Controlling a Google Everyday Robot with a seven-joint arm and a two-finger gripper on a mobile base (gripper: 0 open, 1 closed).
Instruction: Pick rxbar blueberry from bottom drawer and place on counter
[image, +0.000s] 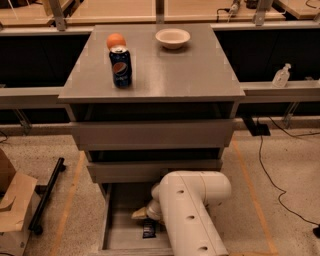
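Note:
The bottom drawer (117, 235) stands pulled open at the foot of the grey cabinet. A small dark rxbar blueberry (149, 228) lies flat on its floor, partly hidden by my white arm. My gripper (141, 215) reaches down into the drawer, just above and left of the bar; most of it is hidden behind the arm. The counter (190, 70) is the cabinet's flat grey top.
On the counter stand a blue Pepsi can (121, 66), an orange ball (116, 40) behind it and a white bowl (172, 37). A cardboard box (15, 210) and a black bar (46, 196) lie on the floor at left. Cables (272, 165) run at right.

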